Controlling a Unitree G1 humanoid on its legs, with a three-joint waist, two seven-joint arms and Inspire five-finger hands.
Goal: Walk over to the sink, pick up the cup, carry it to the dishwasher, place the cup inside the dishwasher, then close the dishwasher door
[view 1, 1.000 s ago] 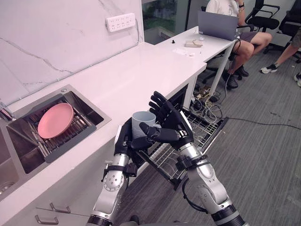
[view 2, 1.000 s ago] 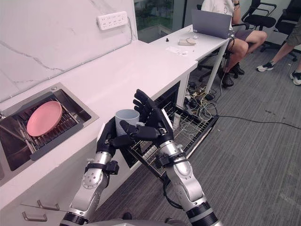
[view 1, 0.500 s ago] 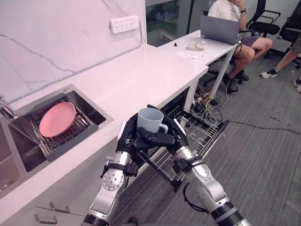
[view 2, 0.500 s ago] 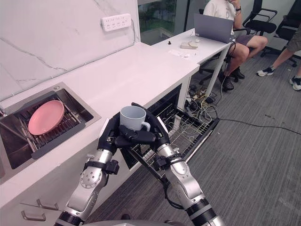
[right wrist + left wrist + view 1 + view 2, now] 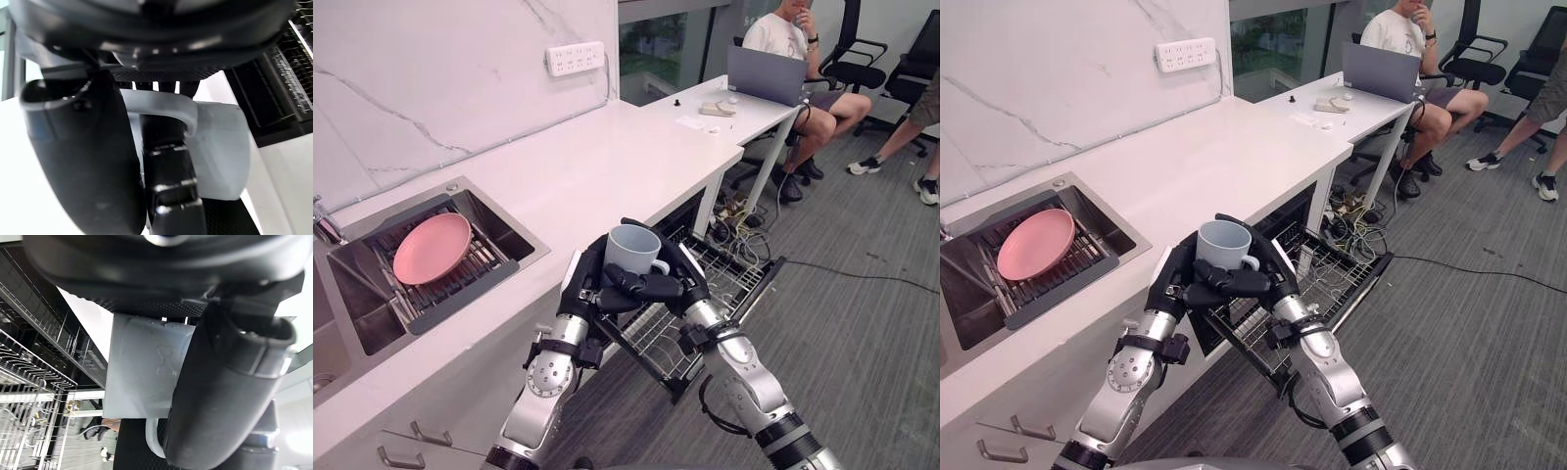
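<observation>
A pale blue-grey cup (image 5: pixel 632 250) stands upright in the air, just off the counter's front edge and above the pulled-out dishwasher rack (image 5: pixel 710 289). My left hand (image 5: pixel 585 286) is curled round its near-left side, my right hand (image 5: pixel 668 284) round its right side by the handle. In the left wrist view the cup (image 5: pixel 142 367) sits against the palm with the thumb (image 5: pixel 220 396) across it. The right wrist view has the cup's handle (image 5: pixel 161 105) arching over a finger. The dishwasher door (image 5: pixel 1371 279) lies open and flat beneath the rack.
The sink (image 5: pixel 504 230) at the left holds a pink plate (image 5: pixel 432 248) on a rack. A white counter (image 5: pixel 607 157) runs back to a desk with a laptop (image 5: pixel 766 74). People sit on chairs at the back right. Cables (image 5: pixel 749 220) lie on the floor under the desk.
My right hand, spread open beside the cup a second ago, has curled round it. The cup, now held by both hands, has shifted slightly toward the dishwasher.
</observation>
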